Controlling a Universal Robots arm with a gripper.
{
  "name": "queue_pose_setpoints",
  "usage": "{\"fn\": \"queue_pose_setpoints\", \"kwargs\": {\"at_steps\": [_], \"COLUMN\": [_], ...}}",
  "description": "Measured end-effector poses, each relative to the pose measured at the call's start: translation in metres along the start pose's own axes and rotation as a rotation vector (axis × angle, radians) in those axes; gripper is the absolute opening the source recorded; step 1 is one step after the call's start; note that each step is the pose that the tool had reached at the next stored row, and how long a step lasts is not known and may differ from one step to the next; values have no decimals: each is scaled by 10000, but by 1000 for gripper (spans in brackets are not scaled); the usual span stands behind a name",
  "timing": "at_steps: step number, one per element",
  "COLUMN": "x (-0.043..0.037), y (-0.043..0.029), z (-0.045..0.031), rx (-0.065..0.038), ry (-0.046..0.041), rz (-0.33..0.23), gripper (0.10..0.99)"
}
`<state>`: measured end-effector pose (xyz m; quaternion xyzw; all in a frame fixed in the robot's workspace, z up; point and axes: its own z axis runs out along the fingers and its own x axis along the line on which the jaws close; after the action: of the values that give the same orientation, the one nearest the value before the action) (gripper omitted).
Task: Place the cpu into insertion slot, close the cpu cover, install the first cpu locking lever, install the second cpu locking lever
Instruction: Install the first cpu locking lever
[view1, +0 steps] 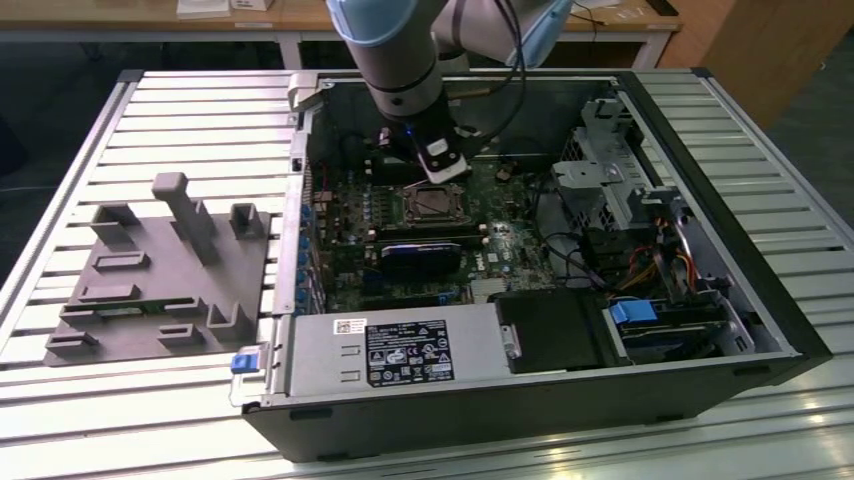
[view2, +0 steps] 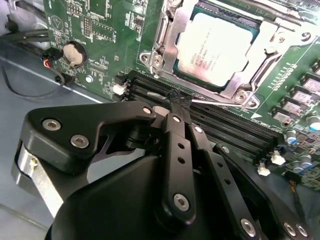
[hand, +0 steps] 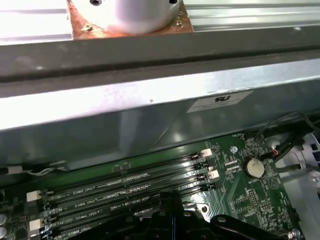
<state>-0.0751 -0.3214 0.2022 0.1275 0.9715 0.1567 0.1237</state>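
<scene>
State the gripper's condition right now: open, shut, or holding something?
Gripper: shut, pinching the thin metal lever beside the cpu.

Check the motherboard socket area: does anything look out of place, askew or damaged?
Nothing looks damaged. The cpu lies flat under the closed cpu cover. One oddity: a thin locking lever stands off the socket's edge, over the memory slots. It is apparently unlatched and pinched in the gripper.
</scene>
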Motion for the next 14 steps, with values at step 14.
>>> {"fn": "queue_pose_setpoints", "kwargs": {"at_steps": [14], "x": [46], "y": [38], "z": [22], "rx": [123], "ry": [-209], "rz": [571], "gripper": [106]}}
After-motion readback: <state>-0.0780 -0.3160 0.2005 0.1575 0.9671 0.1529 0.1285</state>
